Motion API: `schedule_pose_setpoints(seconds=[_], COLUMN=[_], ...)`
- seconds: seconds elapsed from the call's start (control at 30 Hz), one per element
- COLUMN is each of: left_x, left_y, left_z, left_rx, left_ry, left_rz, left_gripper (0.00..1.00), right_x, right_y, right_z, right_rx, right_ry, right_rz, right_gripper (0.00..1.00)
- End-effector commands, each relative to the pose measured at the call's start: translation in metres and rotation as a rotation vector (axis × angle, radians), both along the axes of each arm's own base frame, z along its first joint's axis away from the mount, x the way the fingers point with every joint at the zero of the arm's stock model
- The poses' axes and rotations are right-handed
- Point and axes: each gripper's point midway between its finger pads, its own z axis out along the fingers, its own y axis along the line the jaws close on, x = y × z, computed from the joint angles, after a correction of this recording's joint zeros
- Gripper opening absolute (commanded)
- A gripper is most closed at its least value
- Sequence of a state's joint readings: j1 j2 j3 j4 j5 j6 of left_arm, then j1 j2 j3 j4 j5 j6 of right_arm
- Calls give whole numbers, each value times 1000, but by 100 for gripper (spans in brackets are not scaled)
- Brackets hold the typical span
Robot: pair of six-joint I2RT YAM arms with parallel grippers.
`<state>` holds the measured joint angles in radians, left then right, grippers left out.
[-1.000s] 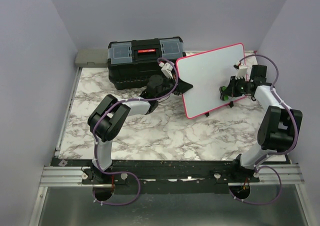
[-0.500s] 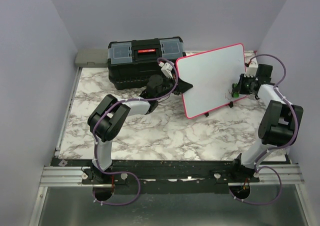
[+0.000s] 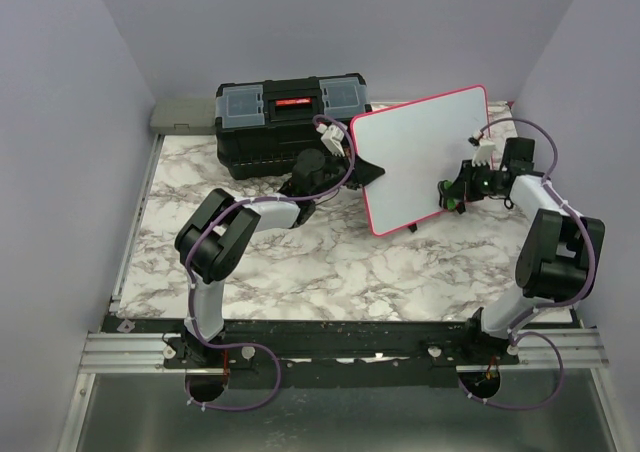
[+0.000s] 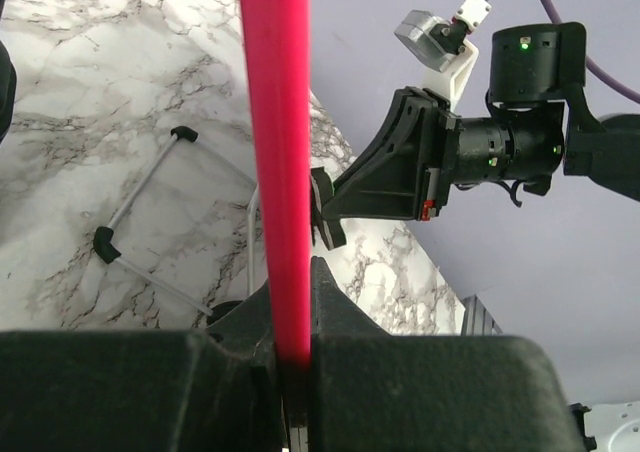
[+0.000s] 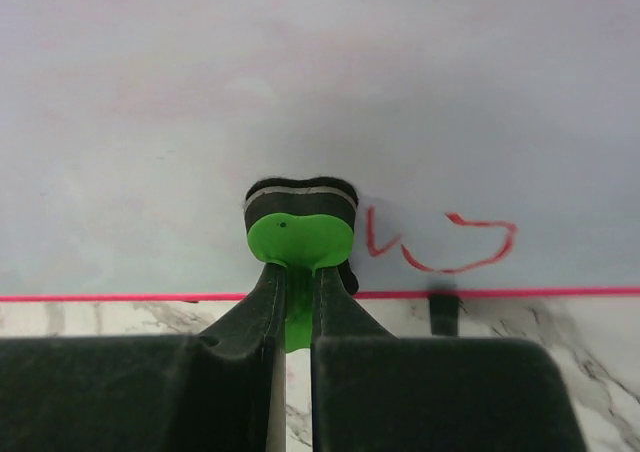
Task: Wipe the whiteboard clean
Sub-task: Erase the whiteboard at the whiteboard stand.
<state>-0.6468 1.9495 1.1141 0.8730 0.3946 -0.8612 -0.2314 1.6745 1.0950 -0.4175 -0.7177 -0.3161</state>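
Note:
The whiteboard point(image 3: 420, 157), white with a pink-red rim, stands tilted on the marble table at the back right. My left gripper point(image 3: 366, 172) is shut on its left rim, which shows as a red strip point(image 4: 275, 152) between my left fingers point(image 4: 345, 312). My right gripper point(image 3: 450, 190) is shut on a green eraser point(image 5: 298, 237) with a black pad, pressed flat on the board's face point(image 5: 300, 72) near its lower edge. Red handwriting point(image 5: 440, 244) remains just right of the eraser. The right gripper also shows in the left wrist view point(image 4: 330, 207).
A black toolbox point(image 3: 290, 122) stands at the back, left of the board. A grey flat piece point(image 3: 183, 114) lies behind it at the left. The board's wire stand with black feet point(image 4: 105, 242) rests on the marble behind it. Purple walls enclose the table.
My right gripper with the eraser swept right across the board's lower part, then came back left and slightly down. The left gripper and the board have not moved.

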Motion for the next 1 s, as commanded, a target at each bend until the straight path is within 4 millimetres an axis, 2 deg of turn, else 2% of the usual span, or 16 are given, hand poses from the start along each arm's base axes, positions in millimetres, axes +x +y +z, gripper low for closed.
schedule_pose_setpoints(seconds=[0.0, 0.13, 0.23, 0.3, 0.37, 0.47, 0.57, 0.63, 0.7, 0.83, 0.97], left_x=[-23, -24, -24, -24, -24, -23, -23, -23, -22, -21, -21], left_y=[-15, -13, -13, -13, -13, -14, -14, -14, -15, -15, -16], left_z=[53, 53, 53, 53, 53, 54, 55, 55, 55, 55, 56], left_rx=[-135, -131, -131, -133, -135, -136, -138, -139, -138, -138, -139], left_ry=[-99, -103, -103, -103, -103, -103, -103, -104, -104, -101, -102], left_rz=[-98, -96, -98, -98, -99, -100, -100, -99, -100, -98, -98], left_gripper=[0, 0, 0, 0, 0, 0, 0, 0, 0, 0, 0], right_x=[24, 36, 39, 39, 36, 24, 8, -4, -12, -22, -27], right_y=[-48, -86, -101, -103, -90, -50, -10, 8, 16, 22, 16], right_z=[-1, 1, -5, -13, -22, -30, -23, -18, -16, -12, -21], right_rx=[-148, -224, -227, -229, -195, -64, 98, 161, 182, 166, 106], right_ry=[-53, -125, -104, -70, -19, 50, 116, 155, 160, 145, 172], right_rz=[-336, -550, -642, -648, -571, -378, -165, -64, -9, 20, -18], right_gripper=[1, 1, 1, 1, 1, 1, 1, 1, 1, 1, 1])
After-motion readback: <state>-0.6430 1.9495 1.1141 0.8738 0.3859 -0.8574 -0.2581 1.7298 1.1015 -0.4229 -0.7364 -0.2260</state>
